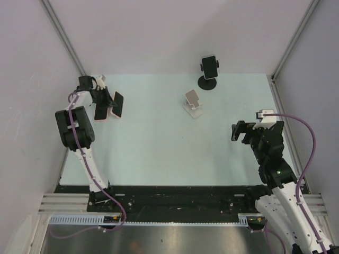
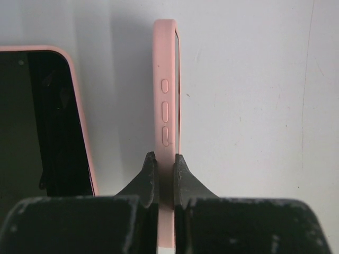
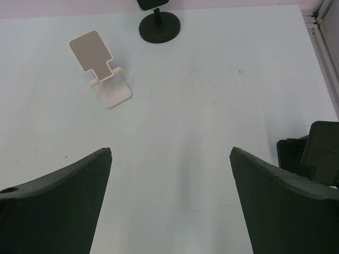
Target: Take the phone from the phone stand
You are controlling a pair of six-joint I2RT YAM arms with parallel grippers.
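A phone in a pink case [image 2: 165, 95] stands on its long edge over the table, and my left gripper [image 2: 165, 159] is shut on its lower part. In the top view this gripper [image 1: 107, 99] is at the far left with the held phone [image 1: 117, 105]. A second pink-cased phone [image 2: 37, 121] lies screen up just left of it. Another phone [image 1: 210, 65] sits upright on the black round-based phone stand [image 1: 207, 83] at the back. The white phone stand [image 1: 193, 102] holds nothing. My right gripper [image 3: 170, 159] is open over bare table, well short of both stands.
The white stand [image 3: 103, 71] and the black stand's base [image 3: 159, 26] lie ahead and left of the right gripper. Grey walls with metal rails enclose the table on the left, back and right. The arm bases sit at the near edge.
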